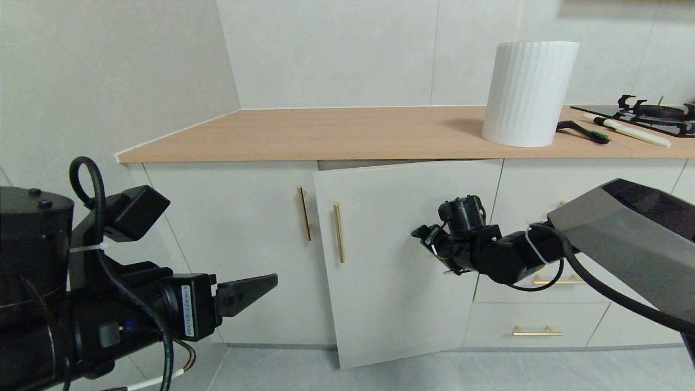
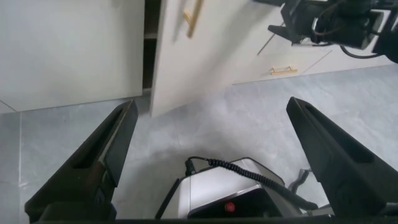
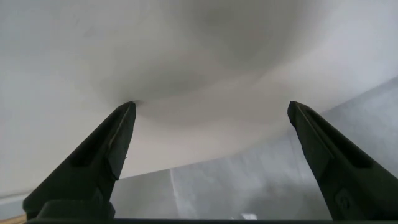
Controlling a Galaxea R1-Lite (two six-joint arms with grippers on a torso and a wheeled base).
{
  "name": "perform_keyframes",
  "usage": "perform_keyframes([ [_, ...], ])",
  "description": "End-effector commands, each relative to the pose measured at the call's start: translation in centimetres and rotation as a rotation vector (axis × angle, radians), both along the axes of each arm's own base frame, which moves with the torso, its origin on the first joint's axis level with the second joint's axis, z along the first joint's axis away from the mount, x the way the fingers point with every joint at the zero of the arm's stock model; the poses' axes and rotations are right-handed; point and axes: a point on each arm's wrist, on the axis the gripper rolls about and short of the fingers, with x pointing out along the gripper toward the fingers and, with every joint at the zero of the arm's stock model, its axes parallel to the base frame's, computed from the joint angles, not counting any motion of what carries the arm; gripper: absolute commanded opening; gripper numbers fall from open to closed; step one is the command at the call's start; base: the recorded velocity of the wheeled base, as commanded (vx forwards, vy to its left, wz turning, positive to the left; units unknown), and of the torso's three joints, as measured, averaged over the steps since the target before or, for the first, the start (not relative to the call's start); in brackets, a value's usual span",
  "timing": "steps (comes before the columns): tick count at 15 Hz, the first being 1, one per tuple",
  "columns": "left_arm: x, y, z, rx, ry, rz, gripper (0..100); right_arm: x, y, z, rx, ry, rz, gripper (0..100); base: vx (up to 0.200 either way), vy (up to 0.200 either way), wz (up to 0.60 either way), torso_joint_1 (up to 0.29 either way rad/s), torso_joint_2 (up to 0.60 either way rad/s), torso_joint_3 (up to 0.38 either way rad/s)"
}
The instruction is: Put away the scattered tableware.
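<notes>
Task stage: late, judging by the layout. The tableware is likely already stored and neither gripper holds a piece.
Other things: a black-handled utensil (image 1: 583, 130) and a white utensil (image 1: 630, 131) lie loose at the right end of the counter (image 1: 326, 133), near its front edge.
Neighbours: the black-handled utensil is just beside a tall white ribbed container (image 1: 529, 92). The white utensil lies by the stove (image 1: 657, 114) at the counter's far right.
Cabinet door (image 1: 391, 260): ajar under the middle of the counter, swung partly outward. Its gold handle (image 1: 337, 232) is free of both grippers.
Right gripper (image 1: 426, 234): jaws spread wide, holding nothing, close against the face of the open door, away from the handle. Contact with the door cannot be told.
Left gripper (image 1: 269, 282): jaws spread wide, holding nothing, low and to the left, well apart from the door and the counter.
Done: the tableware is likely stored.
Left to do: likely finish closing the door. The cabinet's inside is hidden, so what it already holds cannot be told.
</notes>
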Motion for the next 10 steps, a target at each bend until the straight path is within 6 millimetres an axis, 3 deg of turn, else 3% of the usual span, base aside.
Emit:
perform_keyframes([
  [1, 0.0, 0.0, 0.0, -0.001, -0.001, 0.001, 100, 1.2, -0.5, -0.8, 0.006, -0.001, -0.042, 100, 0.000, 0.000, 0.00, 0.000, 0.00, 0.000],
  [10, 0.0, 0.0, 0.0, 0.000, 0.001, 0.001, 100, 3.2, -1.8, -1.4, 0.006, -0.026, -0.154, 100, 0.000, 0.000, 0.00, 0.000, 0.00, 0.000],
])
